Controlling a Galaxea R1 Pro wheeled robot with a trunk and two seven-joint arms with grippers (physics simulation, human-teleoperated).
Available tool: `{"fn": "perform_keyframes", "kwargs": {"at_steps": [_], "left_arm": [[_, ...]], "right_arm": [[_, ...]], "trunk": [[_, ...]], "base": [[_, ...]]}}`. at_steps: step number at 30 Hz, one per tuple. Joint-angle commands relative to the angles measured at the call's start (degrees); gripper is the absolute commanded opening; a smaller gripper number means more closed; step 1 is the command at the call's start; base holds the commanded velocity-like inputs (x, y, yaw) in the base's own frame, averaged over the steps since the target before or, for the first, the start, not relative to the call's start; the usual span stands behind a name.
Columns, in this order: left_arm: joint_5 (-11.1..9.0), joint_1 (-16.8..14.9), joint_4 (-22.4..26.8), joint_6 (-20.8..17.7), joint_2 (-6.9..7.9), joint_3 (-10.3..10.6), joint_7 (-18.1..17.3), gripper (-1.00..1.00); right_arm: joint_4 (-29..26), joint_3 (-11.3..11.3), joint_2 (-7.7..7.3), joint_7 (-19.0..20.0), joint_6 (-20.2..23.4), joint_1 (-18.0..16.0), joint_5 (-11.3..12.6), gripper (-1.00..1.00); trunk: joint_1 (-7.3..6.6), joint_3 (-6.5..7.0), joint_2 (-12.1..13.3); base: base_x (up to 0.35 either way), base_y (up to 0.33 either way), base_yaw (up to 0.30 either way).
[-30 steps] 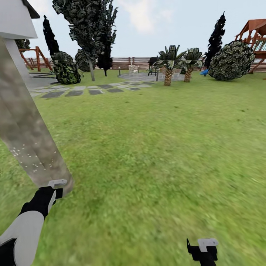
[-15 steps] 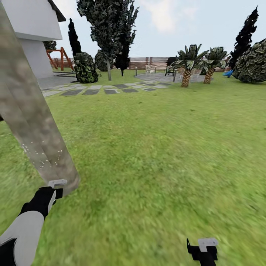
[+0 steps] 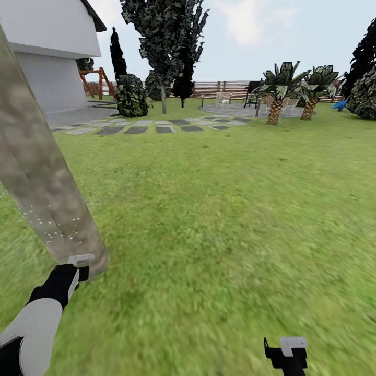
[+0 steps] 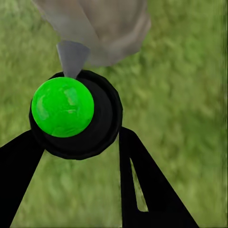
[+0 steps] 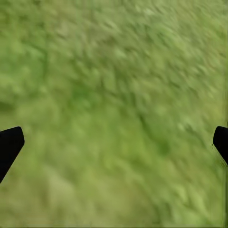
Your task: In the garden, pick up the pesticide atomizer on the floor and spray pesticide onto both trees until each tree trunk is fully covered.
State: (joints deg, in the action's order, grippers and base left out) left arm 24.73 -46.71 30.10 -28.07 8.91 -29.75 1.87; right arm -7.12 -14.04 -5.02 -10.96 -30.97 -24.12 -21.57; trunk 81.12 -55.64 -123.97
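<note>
Wide green grass lawn [image 3: 224,209] underfoot; thick pale grey-brown mottled tree trunk [image 3: 42,183] leans at left, fine white specks [image 3: 52,230] low on it. Left gripper [image 4: 78,142] fingers pinch the dark bottle with a bright green round end [image 4: 62,107] beside the trunk. Right gripper [image 5: 114,137] fingers spread wide over grass.

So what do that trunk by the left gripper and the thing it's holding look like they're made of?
The tree trunk looks like rough matte bark: mottled grey-brown, no shine, with fine white specks low down. The atomizer in the left gripper looks like glossy plastic, judging by soft highlights on its bright green round face and its smooth black collar. Renders leave this open.
</note>
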Motion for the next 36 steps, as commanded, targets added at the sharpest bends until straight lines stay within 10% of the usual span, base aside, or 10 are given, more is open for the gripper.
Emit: {"fn": "perform_keyframes", "kwargs": {"at_steps": [1, 36], "left_arm": [[0.02, -0.04, 0.07, -0.23, -0.03, -0.14, 0.06, -1.0], [0.06, -0.04, 0.22, -0.23, 0.06, -0.31, 0.06, -1.0]], "right_arm": [[0.1, -0.28, 0.01, -0.27, -0.14, -0.05, -0.59, 1.0], [0.13, -0.28, 0.1, -0.32, -0.14, -0.05, -0.67, 1.0]], "trunk": [[0.01, -0.05, -0.02], [0.01, -0.05, -0.02]], "base": [[0.217, -0.213, 0.0], [0.172, -0.229, 0.208]]}}
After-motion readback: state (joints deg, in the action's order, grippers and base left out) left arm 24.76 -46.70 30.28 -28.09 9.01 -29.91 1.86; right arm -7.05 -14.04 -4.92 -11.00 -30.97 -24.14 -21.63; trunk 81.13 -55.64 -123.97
